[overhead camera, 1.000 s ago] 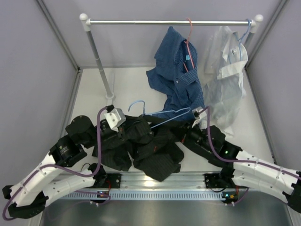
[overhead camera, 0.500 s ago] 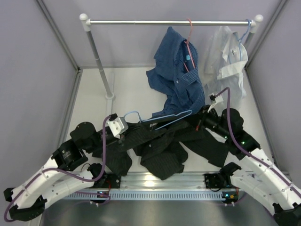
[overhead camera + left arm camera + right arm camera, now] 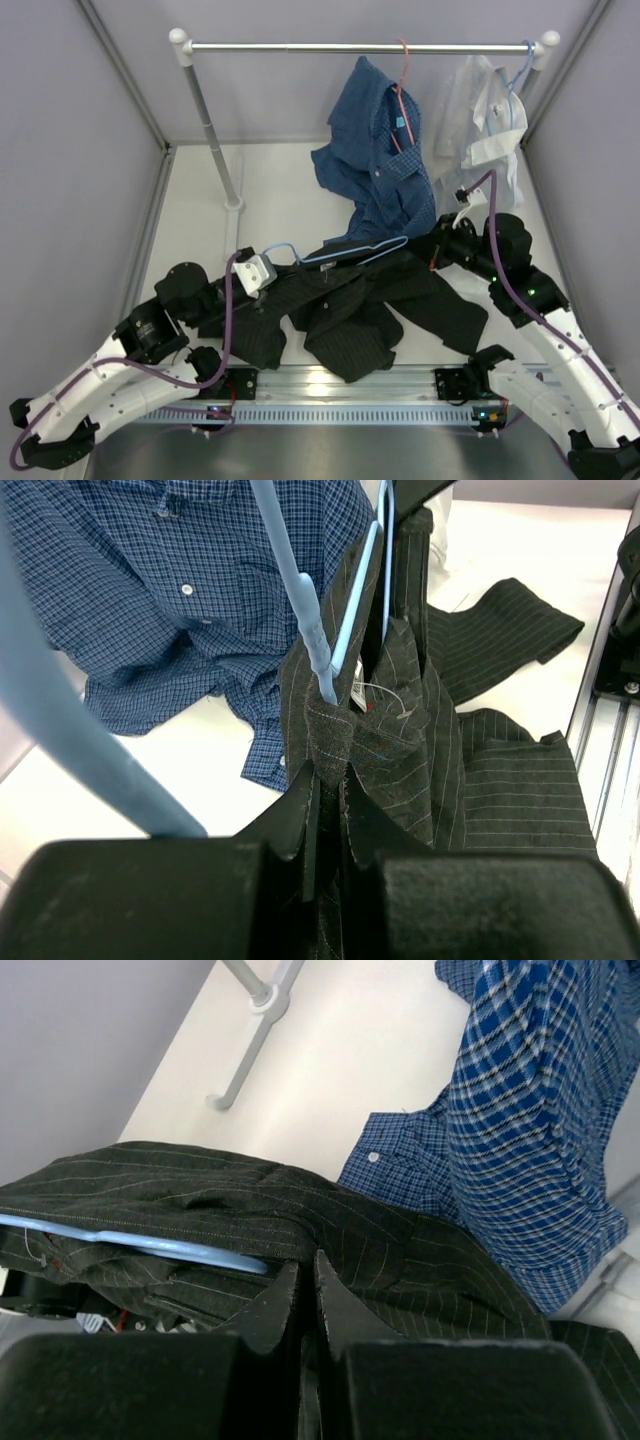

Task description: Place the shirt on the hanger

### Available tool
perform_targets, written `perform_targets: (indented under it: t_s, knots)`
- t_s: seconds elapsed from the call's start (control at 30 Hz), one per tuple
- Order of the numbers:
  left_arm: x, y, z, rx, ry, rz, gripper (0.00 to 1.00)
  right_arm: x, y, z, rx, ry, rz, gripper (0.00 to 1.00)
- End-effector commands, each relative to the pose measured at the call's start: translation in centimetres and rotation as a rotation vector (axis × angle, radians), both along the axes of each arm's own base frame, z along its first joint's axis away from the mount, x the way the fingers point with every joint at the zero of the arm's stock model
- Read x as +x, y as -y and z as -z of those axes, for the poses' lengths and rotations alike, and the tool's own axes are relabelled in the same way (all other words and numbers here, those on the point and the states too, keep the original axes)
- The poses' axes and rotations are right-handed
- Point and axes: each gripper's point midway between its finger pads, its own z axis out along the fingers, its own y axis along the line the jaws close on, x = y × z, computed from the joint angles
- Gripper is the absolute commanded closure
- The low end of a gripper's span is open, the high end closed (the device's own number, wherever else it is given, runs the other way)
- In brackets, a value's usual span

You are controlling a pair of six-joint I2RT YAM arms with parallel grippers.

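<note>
Left claw (image 3: 325, 798) first: its jaws are pressed together on a bunched fold of the shirt (image 3: 450, 780), dark pinstriped cloth squeezed right between the tips. Just beyond those tips the light-blue hanger (image 3: 300, 585) runs its wire down into the same fold, and a blurred length of that wire crosses close to the left of the claw. A white neck label peeks out just past the pinch.

Over to the right claw (image 3: 306, 1272): jaws all but touching, nipping a thin edge of the shirt (image 3: 200, 1190). The hanger (image 3: 150, 1242) shows as a pale blue bar tucked under the cloth, just left of the fingertips.

From above, the shirt (image 3: 340, 310) hangs stretched between the left claw (image 3: 268, 290) and the right claw (image 3: 438, 255), its lower part and sleeves lying on the table below and between them. The hanger (image 3: 350, 250) lies along the shirt's upper edge, its hook curling up near the left claw.

Beyond both claws, the white table (image 3: 280, 190) runs back to a clothes rail (image 3: 300, 46) on a slanting post (image 3: 210, 130). A blue checked shirt (image 3: 375, 160) hangs there from a red hanger (image 3: 402, 70), its tail reaching down close to the right claw. A white shirt (image 3: 480, 120) hangs further along, behind the right claw. Pale grey walls (image 3: 70, 150) close in the sides, and a metal mounting strip (image 3: 340, 385) crosses the near edge.
</note>
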Motion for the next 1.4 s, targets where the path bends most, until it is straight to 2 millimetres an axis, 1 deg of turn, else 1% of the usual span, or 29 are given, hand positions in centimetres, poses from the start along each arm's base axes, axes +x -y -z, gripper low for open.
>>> perform_targets:
  t_s: [0.0, 0.03, 0.17, 0.27, 0.3, 0.37, 0.43, 0.47, 0.5, 0.53, 0.57, 0.6, 0.63, 0.67, 0.7, 0.73, 0.77, 0.8, 0.83, 0.87, 0.9, 0.93, 0.97, 1.0, 1.03, 1.07, 1.2, 1.33, 1.37]
  knots:
    - [1.1, -1.8, -0.8, 0.014, 0.041, -0.096, 1.00, 3.8, 7.6, -0.1, -0.203, 0.041, 0.347, 1.00]
    - [1.1, -1.8, -0.7, 0.017, 0.037, -0.098, 1.00, 4.0, 7.8, -1.1, -0.205, 0.060, 0.353, 1.00]
    - [1.4, -1.2, 0.4, 0.052, 0.010, -0.088, 1.00, 4.5, 7.9, -2.6, -0.218, 0.081, 0.360, 1.00]
    - [1.8, -1.0, 1.2, 0.085, -0.010, -0.098, 1.00, 4.2, 7.6, -4.1, -0.186, 0.111, 0.345, 1.00]
    - [2.4, -1.3, 1.3, 0.097, -0.010, -0.136, 1.00, 4.2, 7.4, -4.5, -0.184, 0.119, 0.334, 1.00]
    - [3.1, -1.1, 1.5, 0.113, -0.028, -0.163, 1.00, 3.8, 6.7, -5.3, -0.160, 0.133, 0.290, 1.00]
    - [3.8, -1.0, 1.4, 0.119, -0.049, -0.198, 1.00, 3.0, 5.0, -5.4, -0.111, 0.127, 0.203, 1.00]
    - [4.3, -0.4, 2.0, 0.144, -0.076, -0.205, 1.00, 2.5, 4.2, -5.5, -0.086, 0.123, 0.155, 1.00]
    - [4.5, -0.1, 1.7, 0.139, -0.091, -0.210, 1.00, 2.0, 3.3, -5.5, -0.053, 0.115, 0.122, 1.00]
    - [4.7, 0.3, 0.3, 0.097, -0.115, -0.222, 1.00, 1.6, 2.5, -5.6, -0.026, 0.127, 0.085, 1.00]
    - [5.2, 0.9, 0.2, 0.095, -0.141, -0.234, 1.00, 1.1, 1.9, -5.5, -0.003, 0.120, 0.055, 1.00]
    - [5.4, 1.0, -0.7, 0.062, -0.159, -0.251, 1.00, 0.2, 0.6, -5.5, 0.039, 0.100, 0.007, 1.00]
    - [5.7, 1.1, -1.7, 0.000, -0.201, -0.293, 1.00, -0.4, 0.0, -4.6, 0.053, 0.081, -0.016, 1.00]
    - [6.0, 1.3, -3.4, -0.044, -0.202, -0.306, 1.00, -0.9, -0.4, -5.3, 0.089, 0.109, -0.024, 1.00]
    - [6.2, 1.4, -4.7, -0.106, -0.222, -0.324, 1.00, -2.2, -1.9, -5.2, 0.136, 0.086, -0.075, 1.00]
    - [6.3, 1.7, -5.5, -0.155, -0.248, -0.331, 1.00, -2.9, -2.8, -4.1, 0.151, 0.066, -0.107, 1.00]
    - [6.4, 1.9, -6.5, -0.190, -0.250, -0.329, 1.00, -3.3, -3.4, -4.7, 0.197, 0.082, -0.107, 1.00]
    - [6.4, 2.2, -7.7, -0.239, -0.245, -0.319, 1.00, -5.1, -5.3, -3.8, 0.207, 0.058, -0.184, 1.00]
    - [6.0, 3.1, -8.0, -0.257, -0.259, -0.271, 1.00, -5.7, -6.2, -3.8, 0.220, 0.060, -0.211, 1.00]
    - [5.8, 3.7, -8.4, -0.270, -0.258, -0.237, 1.00, -5.6, -7.0, -4.2, 0.248, 0.075, -0.200, 1.00]
    - [5.5, 4.3, -8.8, -0.282, -0.259, -0.206, 1.00, -7.3, -8.5, -4.1, 0.254, 0.070, -0.262, 1.00]
    - [5.3, 5.0, -9.4, -0.305, -0.252, -0.166, 1.00, -7.6, -9.7, -3.7, 0.241, 0.061, -0.276, 1.00]
    - [4.9, 5.8, -9.4, -0.301, -0.259, -0.120, 1.00, -7.3, -10.1, -3.8, 0.232, 0.076, -0.243, 1.00]
    - [4.7, 6.3, -9.5, -0.302, -0.261, -0.094, 1.00, -8.6, -11.4, -4.4, 0.227, 0.093, -0.286, 1.00]
    - [4.7, 6.6, -9.7, -0.309, -0.253, -0.083, 1.00, -8.7, -12.3, -3.8, 0.201, 0.088, -0.285, 1.00]
    - [4.9, 6.7, -9.6, -0.311, -0.246, -0.085, 1.00, -9.0, -13.0, -4.1, 0.208, 0.101, -0.282, 1.00]
    - [5.1, 6.2, -9.0, -0.325, -0.213, -0.104, 1.00, -8.9, -13.9, -3.0, 0.197, 0.079, -0.278, 1.00]
    - [4.5, 4.4, -9.6, -0.361, -0.140, -0.112, 1.00, -8.9, -13.2, -3.8, 0.241, 0.107, -0.261, 1.00]
    - [4.7, 4.0, -9.3, -0.349, -0.130, -0.134, 1.00, -8.9, -12.9, -4.1, 0.239, 0.120, -0.257, 0.83]
